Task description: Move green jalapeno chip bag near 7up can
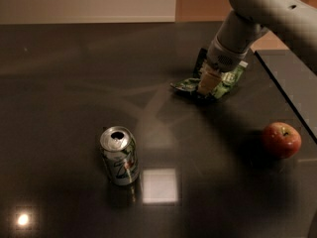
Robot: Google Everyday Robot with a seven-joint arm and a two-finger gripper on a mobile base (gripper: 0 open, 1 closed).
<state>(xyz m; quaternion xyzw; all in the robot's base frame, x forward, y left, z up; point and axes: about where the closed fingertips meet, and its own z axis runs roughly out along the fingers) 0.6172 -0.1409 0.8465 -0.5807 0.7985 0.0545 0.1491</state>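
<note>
The green jalapeno chip bag point(225, 83) lies bunched up on the dark table at the back right. My gripper point(206, 81) comes down from the upper right and sits on the bag's left part, hiding its middle. The 7up can point(119, 155) stands upright at the front left of centre, silver top open, well apart from the bag and the gripper.
A red apple point(281, 139) sits on the table at the right, in front of the bag. The dark table point(74, 83) has a raised dark edge strip point(292, 83) along its right side. A bright light reflection point(159, 185) lies just right of the can.
</note>
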